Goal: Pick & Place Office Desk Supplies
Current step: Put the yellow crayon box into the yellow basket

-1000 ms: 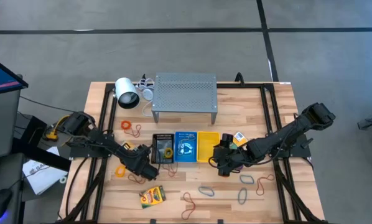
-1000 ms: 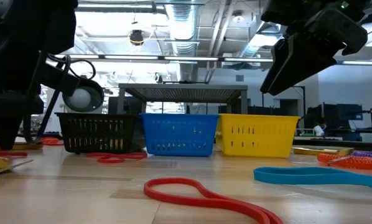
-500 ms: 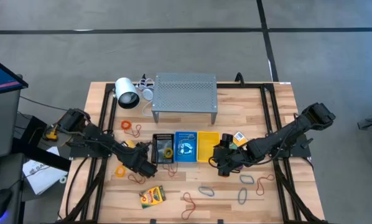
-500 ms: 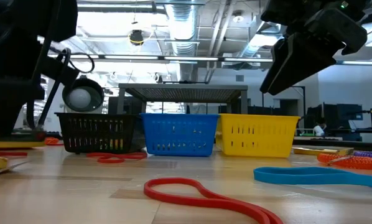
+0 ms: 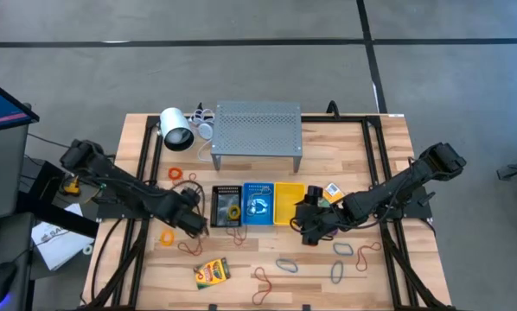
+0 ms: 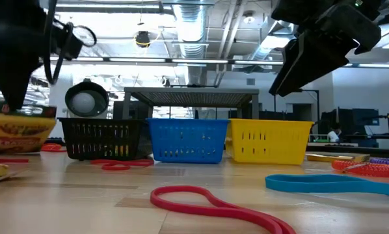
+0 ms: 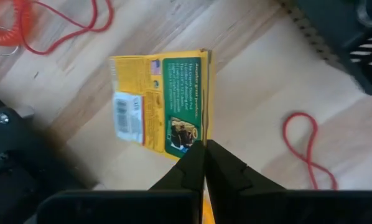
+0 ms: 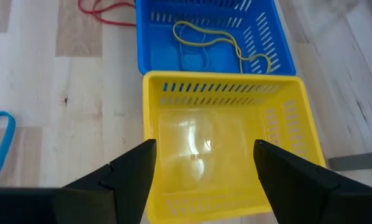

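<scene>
My left gripper [image 7: 204,163] is shut on a yellow-and-green crayon box [image 7: 161,102], which hangs above the table's left part, left of the black basket [image 5: 226,206]; the low view shows the box [image 6: 22,130] in the air. My right gripper [image 8: 201,171] stands open above the near side of the yellow basket [image 8: 217,149], touching nothing. A second crayon box [image 5: 211,272] lies flat near the front edge. Rubber bands lie about, among them a red one [image 6: 214,205] and a blue one [image 6: 331,184]. My left gripper pinches the crayon box between its two fingers at one end of a long edge [image 7: 201,138], near a corner. The fingers come from above, pointing down. The box hangs tilted below them, clear of the table.
A blue basket [image 5: 258,204] with a yellow band in it stands between the black and yellow ones. The grey perforated shelf [image 5: 257,130] and a white cylinder [image 5: 175,128] stand at the back. Another small box [image 5: 332,190] lies beside the right arm.
My left gripper has risen and gone a little toward the table's far edge. The crayon box, low at the table before, has come up with it and now hangs clear.
</scene>
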